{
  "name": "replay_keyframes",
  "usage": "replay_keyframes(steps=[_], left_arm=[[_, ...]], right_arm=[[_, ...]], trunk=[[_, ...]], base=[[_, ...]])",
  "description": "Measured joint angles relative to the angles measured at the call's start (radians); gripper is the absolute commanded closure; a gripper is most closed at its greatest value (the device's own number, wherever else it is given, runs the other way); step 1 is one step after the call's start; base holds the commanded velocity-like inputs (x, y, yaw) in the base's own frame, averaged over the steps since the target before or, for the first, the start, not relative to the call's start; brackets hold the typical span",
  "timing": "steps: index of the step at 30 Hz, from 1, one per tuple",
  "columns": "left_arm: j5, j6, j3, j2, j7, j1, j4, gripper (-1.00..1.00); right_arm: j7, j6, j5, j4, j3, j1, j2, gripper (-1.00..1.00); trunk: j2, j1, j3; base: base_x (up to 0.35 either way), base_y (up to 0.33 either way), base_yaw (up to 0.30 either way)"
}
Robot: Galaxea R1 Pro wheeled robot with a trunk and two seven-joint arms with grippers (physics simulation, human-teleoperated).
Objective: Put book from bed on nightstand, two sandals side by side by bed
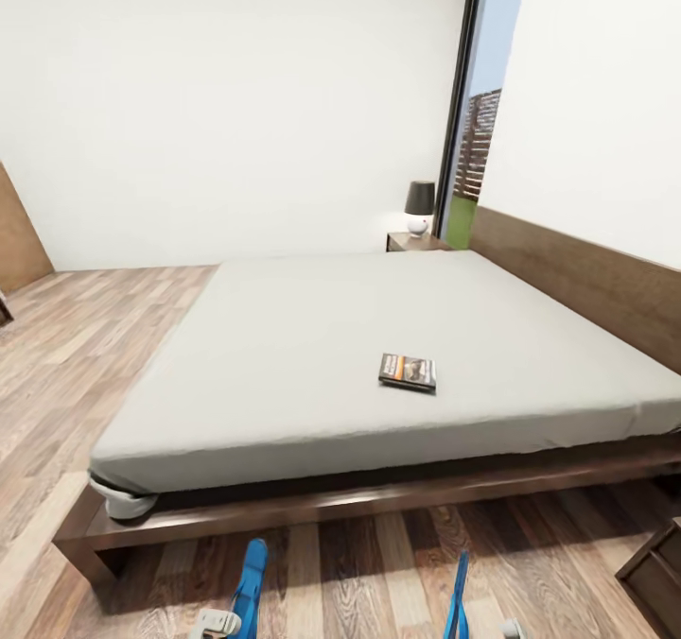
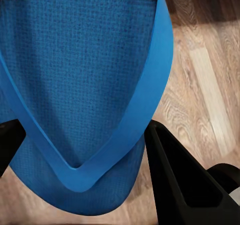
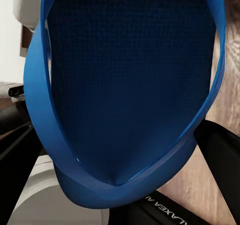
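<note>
The head camera is looking forward and down across the pale grey mattress on its dark wooden platform bed (image 1: 284, 365) toward the white wall. Each wrist camera is sitting very close over one bright blue flip-flop sandal (image 2: 85, 85) (image 3: 130, 85), facing the wood-plank floor (image 2: 205, 85). All views are sharing these sandals and this floor near the head view's bottom edge.

The bed (image 1: 284, 355), low with a dark wood frame and pale grey mattress, fills the middle of the head view. The book (image 1: 408, 371) lies flat on the mattress, right of centre. A nightstand (image 1: 412, 241) stands at the bed's far corner, upper centre-right. Two blue sandals stand on edge at the bottom: the left sandal (image 1: 250, 587) (image 2: 85, 85) and the right sandal (image 1: 458, 596) (image 3: 130, 95).
</note>
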State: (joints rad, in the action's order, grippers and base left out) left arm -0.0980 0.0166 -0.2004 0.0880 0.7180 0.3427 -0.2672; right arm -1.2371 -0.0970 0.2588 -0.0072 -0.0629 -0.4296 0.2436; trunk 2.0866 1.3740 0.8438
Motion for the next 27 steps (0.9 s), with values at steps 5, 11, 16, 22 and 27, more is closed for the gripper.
replay_keyframes(steps=[5, 11, 16, 22, 27], left_arm=[[0.000, 0.000, 0.000, 0.000, 0.000, 0.000, 0.000, 1.00], [0.000, 0.000, 0.000, 0.000, 0.000, 0.000, 0.000, 1.00], [0.000, 0.000, 0.000, 0.000, 0.000, 0.000, 0.000, 1.00], [0.000, -0.001, 0.000, 0.000, 0.000, 0.000, 0.000, 1.00], [0.000, -0.001, 0.000, 0.000, 0.000, 0.000, 0.000, 1.00]], right_arm=[[0.000, 0.000, 0.000, 0.000, 0.000, 0.000, 0.000, 1.00], [0.000, 0.000, 0.000, 0.000, 0.000, 0.000, 0.000, 1.00], [0.000, 0.000, 0.000, 0.000, 0.000, 0.000, 0.000, 1.00], [-0.001, 0.000, 0.000, 0.000, 0.000, 0.000, 0.000, 1.00], [-0.002, 0.000, 0.000, 0.000, 0.000, 0.000, 0.000, 1.00]], trunk=[[0.000, 0.000, 0.000], [0.000, 0.000, 0.000], [0.000, 0.000, 0.000], [0.000, 0.000, 0.000], [0.000, 0.000, 0.000]], base=[[0.000, 0.000, 0.286], [0.000, 0.000, 0.286], [0.000, 0.000, 0.286], [-0.021, 0.000, 0.204], [-0.139, 0.000, 0.019]])
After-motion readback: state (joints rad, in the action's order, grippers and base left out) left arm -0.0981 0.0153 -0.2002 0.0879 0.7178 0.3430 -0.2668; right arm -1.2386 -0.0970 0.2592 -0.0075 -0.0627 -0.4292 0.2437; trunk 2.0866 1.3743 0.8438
